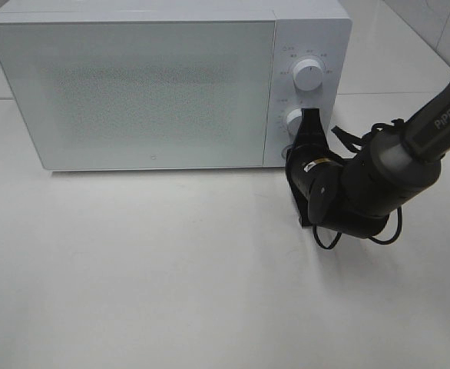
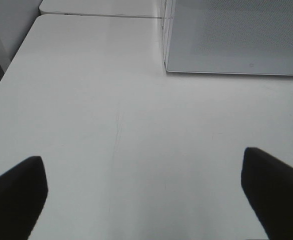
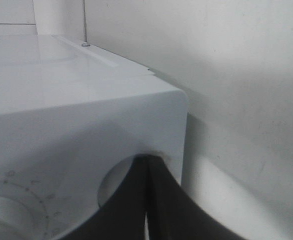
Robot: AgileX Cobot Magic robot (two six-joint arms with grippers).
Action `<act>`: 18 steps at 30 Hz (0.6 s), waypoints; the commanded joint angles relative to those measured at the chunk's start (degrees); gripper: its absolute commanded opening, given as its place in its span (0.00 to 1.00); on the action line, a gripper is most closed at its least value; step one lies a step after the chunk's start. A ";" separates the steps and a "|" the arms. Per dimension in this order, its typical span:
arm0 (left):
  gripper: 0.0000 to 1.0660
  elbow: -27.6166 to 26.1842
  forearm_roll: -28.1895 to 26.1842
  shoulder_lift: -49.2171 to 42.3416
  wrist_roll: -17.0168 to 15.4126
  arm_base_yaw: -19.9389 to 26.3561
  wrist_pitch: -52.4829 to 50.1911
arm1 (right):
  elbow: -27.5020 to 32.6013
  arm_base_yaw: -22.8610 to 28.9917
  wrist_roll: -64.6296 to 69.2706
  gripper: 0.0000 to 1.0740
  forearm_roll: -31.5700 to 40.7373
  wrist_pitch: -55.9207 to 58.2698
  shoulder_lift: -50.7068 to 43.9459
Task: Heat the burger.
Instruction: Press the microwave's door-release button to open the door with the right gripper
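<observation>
The right gripper, pressed together, is held at the closed microwave's dial panel; the left gripper is spread, burger unseen.

Ext. high cam: mounted above, looks steeply down on the table, w/ the microwave at frame top; mid range, whole front in view. Left wrist cam: low over the tabletop, faces along it toward the microwave's lower door corner; left gripper fingertips sit close to the lens. Right wrist cam: very near the microwave's control panel, angled down toward its bottom corner and the tabletop, right gripper in foreground. Shared: microwave in all 3 views; tabletop in all 3 too.
</observation>
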 commanded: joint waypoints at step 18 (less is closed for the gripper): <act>0.92 -0.06 -0.11 -0.97 0.17 0.23 -0.29 | -11.75 -0.86 -2.29 0.00 -0.34 -18.79 -0.11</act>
